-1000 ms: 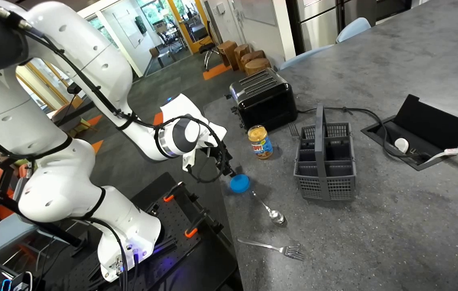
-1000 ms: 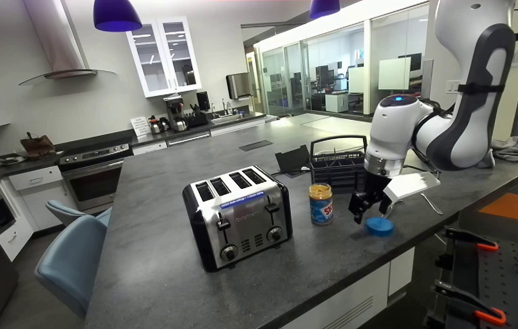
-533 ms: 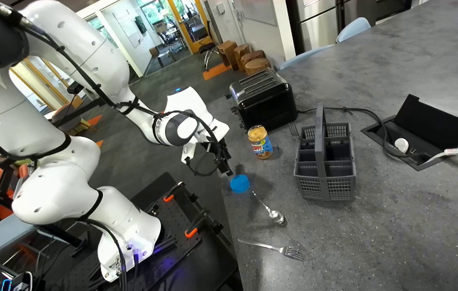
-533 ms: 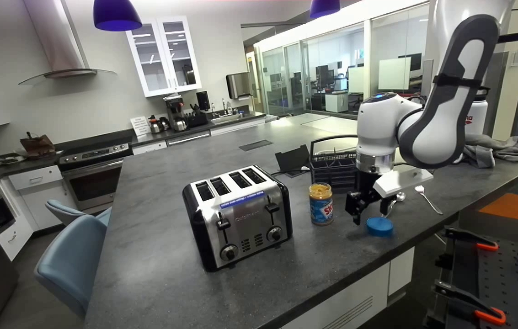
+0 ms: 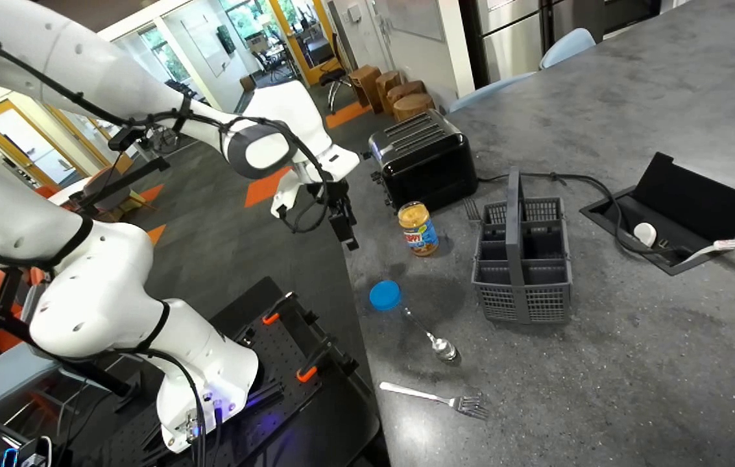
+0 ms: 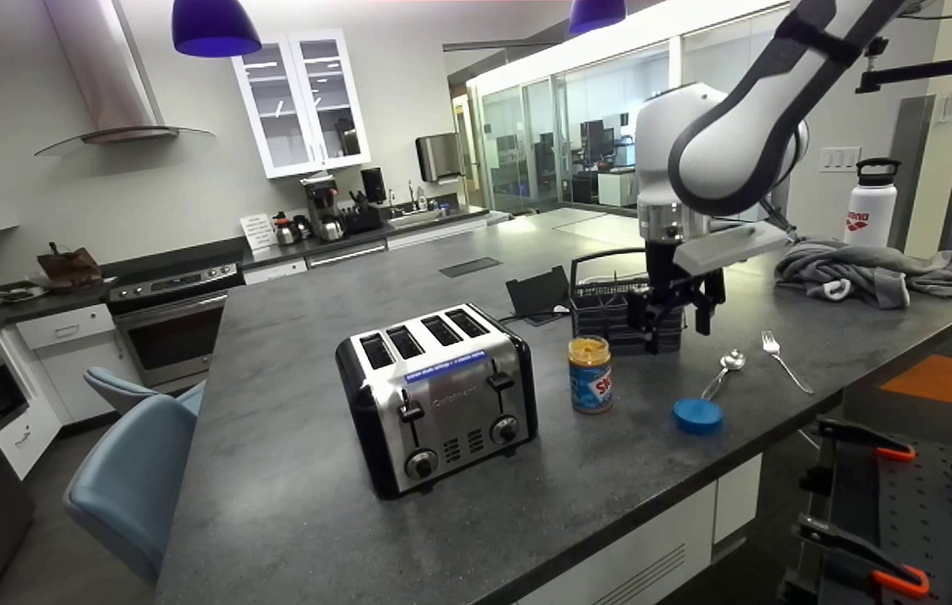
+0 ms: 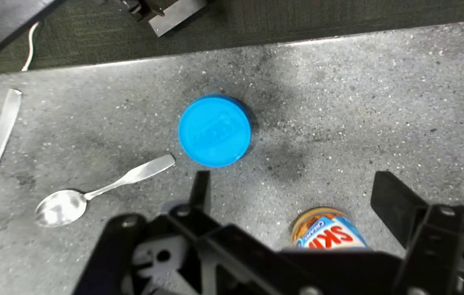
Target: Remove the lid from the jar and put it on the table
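Note:
The blue lid [image 5: 385,295] lies flat on the dark-grey table [image 5: 601,376], near its edge; it also shows in an exterior view [image 6: 698,417] and the wrist view [image 7: 215,132]. The jar [image 5: 418,228] stands upright and open-topped, apart from the lid; it also shows in an exterior view [image 6: 591,378]. In the wrist view the jar [image 7: 330,233] is partly hidden by the gripper's body. My gripper [image 7: 293,178] is open and empty. In the exterior views the gripper [image 6: 677,334] hangs above the table, higher than the lid and touching neither lid nor jar.
A toaster [image 6: 442,403] stands beside the jar. A dark wire caddy [image 5: 523,292] stands further in on the table. A spoon [image 5: 442,347] lies by the lid, with a fork [image 5: 435,395] beyond it. An open socket box [image 5: 672,220] has cables.
The gripper has risen away from the lid. The lid stays on the table and the jar has not moved.

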Robot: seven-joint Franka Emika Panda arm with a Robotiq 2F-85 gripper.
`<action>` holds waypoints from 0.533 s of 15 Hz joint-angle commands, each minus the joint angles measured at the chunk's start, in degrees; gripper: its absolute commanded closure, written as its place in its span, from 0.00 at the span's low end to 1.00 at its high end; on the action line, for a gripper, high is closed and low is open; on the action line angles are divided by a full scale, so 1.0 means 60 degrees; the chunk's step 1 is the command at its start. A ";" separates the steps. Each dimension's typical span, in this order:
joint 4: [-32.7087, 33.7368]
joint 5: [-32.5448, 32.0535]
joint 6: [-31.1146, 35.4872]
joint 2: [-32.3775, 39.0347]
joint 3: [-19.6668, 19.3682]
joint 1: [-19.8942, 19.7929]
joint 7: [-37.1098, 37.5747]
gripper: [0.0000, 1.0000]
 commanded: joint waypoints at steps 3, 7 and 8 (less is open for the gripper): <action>0.1061 -0.0763 -0.3994 -0.2747 -0.1673 0.1152 -0.0190 0.00; 0.1868 -0.1194 -0.5474 -0.3491 -0.1968 0.1276 -0.0202 0.00; 0.1937 -0.1301 -0.5585 -0.3574 -0.1986 0.1276 -0.0199 0.00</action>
